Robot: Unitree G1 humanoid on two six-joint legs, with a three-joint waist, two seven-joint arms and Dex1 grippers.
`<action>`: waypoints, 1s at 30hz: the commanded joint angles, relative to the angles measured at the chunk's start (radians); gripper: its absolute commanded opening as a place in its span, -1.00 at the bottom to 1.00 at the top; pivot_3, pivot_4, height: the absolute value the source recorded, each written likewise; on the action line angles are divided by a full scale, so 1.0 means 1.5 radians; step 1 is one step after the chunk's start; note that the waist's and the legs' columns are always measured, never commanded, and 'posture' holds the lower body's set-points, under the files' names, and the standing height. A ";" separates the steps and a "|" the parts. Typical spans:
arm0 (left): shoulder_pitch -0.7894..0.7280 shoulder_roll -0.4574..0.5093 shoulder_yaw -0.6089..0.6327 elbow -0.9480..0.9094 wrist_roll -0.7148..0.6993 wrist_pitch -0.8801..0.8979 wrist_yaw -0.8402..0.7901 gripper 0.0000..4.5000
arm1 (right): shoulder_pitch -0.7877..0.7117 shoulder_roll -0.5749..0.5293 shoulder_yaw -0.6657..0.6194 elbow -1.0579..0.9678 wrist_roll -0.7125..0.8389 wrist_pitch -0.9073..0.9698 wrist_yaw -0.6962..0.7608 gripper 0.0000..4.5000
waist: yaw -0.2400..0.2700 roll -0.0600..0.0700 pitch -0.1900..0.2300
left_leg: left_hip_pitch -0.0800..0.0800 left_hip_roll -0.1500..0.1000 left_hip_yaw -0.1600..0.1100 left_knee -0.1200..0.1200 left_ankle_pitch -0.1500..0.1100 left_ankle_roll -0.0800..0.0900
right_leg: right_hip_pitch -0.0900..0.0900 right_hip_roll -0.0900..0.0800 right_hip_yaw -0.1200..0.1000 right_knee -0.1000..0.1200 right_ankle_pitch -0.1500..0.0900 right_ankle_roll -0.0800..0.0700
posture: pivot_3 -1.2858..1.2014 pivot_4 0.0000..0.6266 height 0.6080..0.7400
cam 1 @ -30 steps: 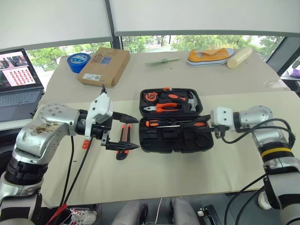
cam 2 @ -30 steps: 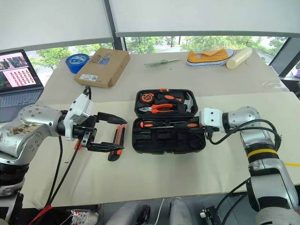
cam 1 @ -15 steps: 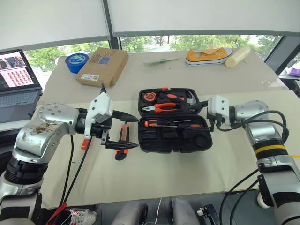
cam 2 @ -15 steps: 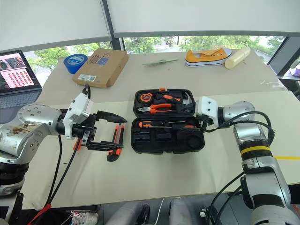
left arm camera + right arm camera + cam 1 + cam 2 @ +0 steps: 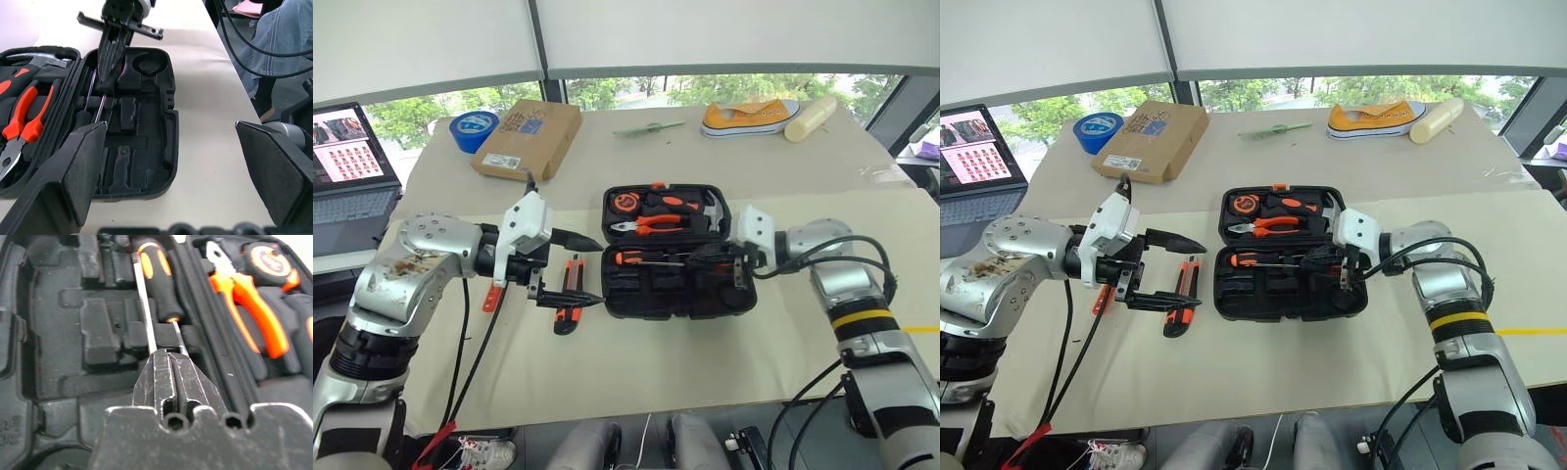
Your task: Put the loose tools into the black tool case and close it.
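We have two screwdrivers (image 5: 1278,259) lying inside the black tool case (image 5: 1290,257) (lid up); right gripper (image 5: 1324,258) clenched empty above them, left gripper (image 5: 1170,274) spread. Utility knife (image 5: 1180,299) waits at nine o'clock.

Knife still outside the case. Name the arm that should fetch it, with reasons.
Left. The open left gripper hangs right beside the utility knife on the table, left of the black tool case. The right gripper is shut inside the case at the screwdrivers, farther away.
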 commanded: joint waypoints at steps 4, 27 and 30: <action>-0.013 0.002 0.003 -0.004 0.003 -0.016 -0.002 1.00 | -0.001 0.004 0.042 0.000 -0.066 0.014 -0.025 -0.98 | 0.000 0.000 0.000 | 0.000 0.000 0.000 0.000 0.000 0.000 | 0.000 0.000 0.000 0.000 0.000 0.000 | 0.03 -0.52 0.92; 0.206 0.053 0.247 -0.102 -0.065 0.108 0.136 1.00 | 0.020 -0.030 -0.160 -0.391 0.261 0.451 -0.041 -0.47 | -0.002 0.000 0.000 | -0.004 0.004 -0.001 0.000 0.000 -0.001 | -0.005 0.004 0.000 0.004 0.000 -0.001 | 0.03 -0.52 0.92; 0.308 0.055 0.347 -0.143 -0.070 0.139 0.178 1.00 | 0.053 -0.044 -0.180 -0.491 0.332 0.516 -0.056 -0.04 | -0.002 0.000 0.000 | -0.004 0.008 -0.001 0.001 -0.002 -0.003 | -0.005 0.004 0.000 0.004 0.001 -0.001 | 0.03 -0.52 0.92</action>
